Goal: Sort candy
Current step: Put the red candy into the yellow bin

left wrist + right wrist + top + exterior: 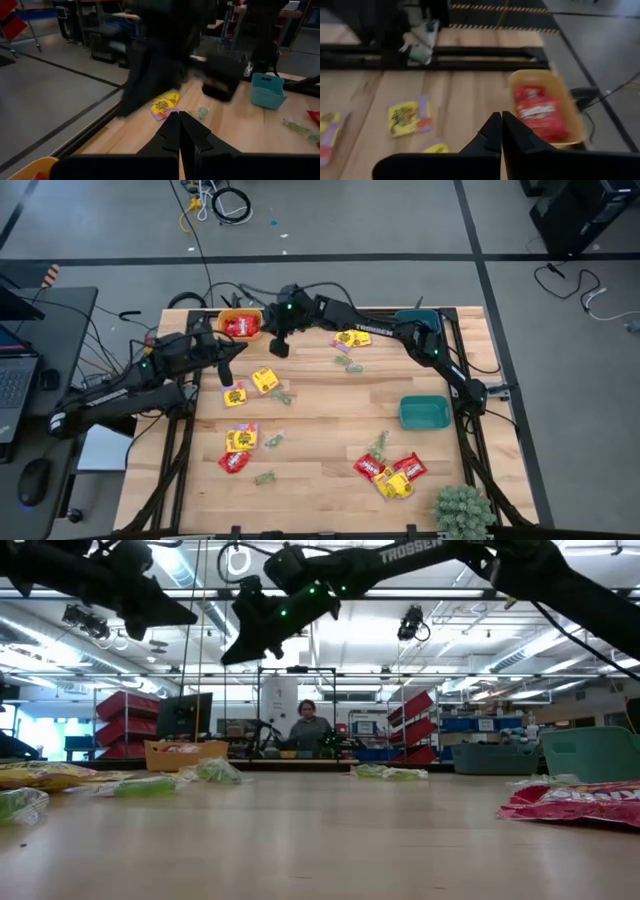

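Observation:
Candy packets lie scattered flat on the wooden table: yellow ones (pixel 265 380) (pixel 352 338), red ones (pixel 370 467) (pixel 235 462) and pale green ones (pixel 345 360) (pixel 264 477). Red packets lie inside the orange bowl (pixel 240 325) at the far left. My right gripper (pixel 278 348) (pixel 501 131) hangs shut and empty above the table, just right of that bowl. My left gripper (pixel 226 375) (pixel 179 131) is shut and empty too, raised over the table's left edge near a yellow packet (pixel 235 394). The teal bowl (pixel 424 412) stands at the right.
A spiky green plant (pixel 463 510) sits at the near right corner. My right arm (pixel 380 330) stretches across the far part of the table. A person (pixel 308 725) sits in the room beyond the far edge. Bare wood lies in the table's middle (pixel 330 410).

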`<move>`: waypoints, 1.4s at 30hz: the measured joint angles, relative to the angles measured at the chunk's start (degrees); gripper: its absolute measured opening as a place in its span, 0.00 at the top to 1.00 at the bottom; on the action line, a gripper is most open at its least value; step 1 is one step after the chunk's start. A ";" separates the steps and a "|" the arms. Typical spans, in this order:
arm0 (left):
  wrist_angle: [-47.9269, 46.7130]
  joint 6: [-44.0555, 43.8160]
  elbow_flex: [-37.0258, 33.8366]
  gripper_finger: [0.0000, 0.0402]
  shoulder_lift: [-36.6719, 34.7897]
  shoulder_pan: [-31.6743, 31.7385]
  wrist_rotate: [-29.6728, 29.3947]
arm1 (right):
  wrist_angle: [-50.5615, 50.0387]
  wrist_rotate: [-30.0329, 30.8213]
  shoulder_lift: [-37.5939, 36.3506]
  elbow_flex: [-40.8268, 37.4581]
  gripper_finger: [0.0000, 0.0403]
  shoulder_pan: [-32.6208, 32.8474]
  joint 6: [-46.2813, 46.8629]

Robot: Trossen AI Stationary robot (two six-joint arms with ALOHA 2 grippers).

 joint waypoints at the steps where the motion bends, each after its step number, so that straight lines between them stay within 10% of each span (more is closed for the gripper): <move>1: 0.28 0.18 0.00 1.00 0.42 0.00 0.01 | 1.20 -0.18 -0.21 -1.49 1.00 0.48 -0.06; 12: 4.63 2.91 0.00 1.00 1.31 -0.02 3.71 | 25.22 0.22 -13.01 -30.55 1.00 4.50 1.89; 30: 2.39 -3.03 1.80 1.00 10.36 -8.76 6.25 | 51.60 17.60 -39.65 -77.96 1.00 10.44 7.93; 42: -20.08 -14.36 17.24 1.00 26.36 -20.35 3.45 | 62.06 17.92 -43.38 -88.32 1.00 10.95 10.91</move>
